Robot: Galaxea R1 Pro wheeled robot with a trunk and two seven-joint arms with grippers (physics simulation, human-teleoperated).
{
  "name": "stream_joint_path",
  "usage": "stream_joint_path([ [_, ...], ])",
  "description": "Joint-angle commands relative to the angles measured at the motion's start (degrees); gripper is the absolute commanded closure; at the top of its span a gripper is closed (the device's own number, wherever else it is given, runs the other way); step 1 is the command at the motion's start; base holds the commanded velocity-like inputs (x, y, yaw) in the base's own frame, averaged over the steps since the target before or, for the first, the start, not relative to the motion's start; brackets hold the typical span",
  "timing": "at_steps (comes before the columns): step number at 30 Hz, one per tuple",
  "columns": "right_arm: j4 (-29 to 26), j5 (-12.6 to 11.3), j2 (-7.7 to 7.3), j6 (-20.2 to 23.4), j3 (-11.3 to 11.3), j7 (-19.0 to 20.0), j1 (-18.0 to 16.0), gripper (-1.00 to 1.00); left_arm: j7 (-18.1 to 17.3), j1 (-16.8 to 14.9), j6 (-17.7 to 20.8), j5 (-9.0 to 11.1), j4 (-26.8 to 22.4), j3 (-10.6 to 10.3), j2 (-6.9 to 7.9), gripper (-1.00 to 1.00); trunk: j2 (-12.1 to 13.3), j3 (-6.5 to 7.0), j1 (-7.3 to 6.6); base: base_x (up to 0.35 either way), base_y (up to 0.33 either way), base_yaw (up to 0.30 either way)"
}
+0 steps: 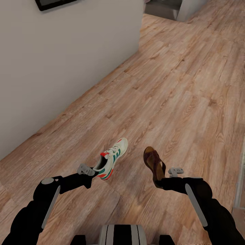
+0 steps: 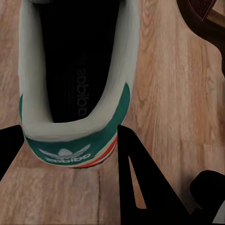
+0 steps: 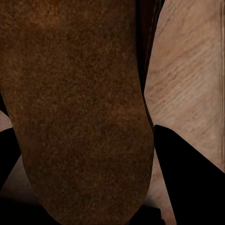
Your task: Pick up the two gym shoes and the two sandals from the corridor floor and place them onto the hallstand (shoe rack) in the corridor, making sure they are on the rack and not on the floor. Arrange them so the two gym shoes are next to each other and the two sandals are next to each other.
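One gym shoe (image 1: 111, 159), cream-white with green stripes and a red-orange heel, hangs above the corridor floor (image 1: 177, 88) with my left gripper (image 1: 96, 173) shut on its heel. In the left wrist view the green heel tab (image 2: 70, 152) sits between the black fingers (image 2: 138, 183). One dark brown sandal (image 1: 153, 165) is held off the floor by my right gripper (image 1: 159, 183), shut on its heel end. Its brown footbed (image 3: 79, 108) runs between the right fingers (image 3: 187, 183). A corner of that sandal (image 2: 201, 9) also shows in the left wrist view. The hallstand is out of view.
A plain light wall (image 1: 61, 58) runs along the left of the wood-plank floor, ending at a corner far ahead. A dark frame (image 1: 51, 3) hangs on it. Grey structures (image 1: 170, 8) stand at the far end. A pale vertical edge (image 1: 240, 183) sits at the right.
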Motion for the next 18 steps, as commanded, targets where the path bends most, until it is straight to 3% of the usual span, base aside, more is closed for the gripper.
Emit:
stream_joint_path([
  [1,-0.07,-0.41,-0.07,0.25,-0.03,-0.16,-0.04,1.00,-0.39,-0.02,0.19,-0.38,-0.09,0.02,0.01,1.00,-0.01,0.03,-0.01,0.000,0.000,-0.224],
  [5,-0.18,-0.48,-0.18,0.25,-5.04,-0.11,-0.03,1.00,-0.39,-0.02,0.18,-0.40,-0.09,0.00,0.01,1.00,-0.01,0.29,-0.01,0.000,0.000,-0.217],
  [8,-0.16,-0.50,-0.11,0.25,-6.56,-0.07,-0.04,1.00,-0.39,-0.02,0.19,-0.44,-0.09,0.01,0.01,1.00,-0.01,0.50,-0.01,0.000,0.000,-0.200],
  [18,-0.11,-0.43,-0.02,0.25,-6.92,-0.13,-0.03,1.00,-0.39,-0.02,0.19,-0.57,-0.09,0.14,0.01,1.00,-0.01,1.28,-0.01,0.000,0.000,-0.160],
])
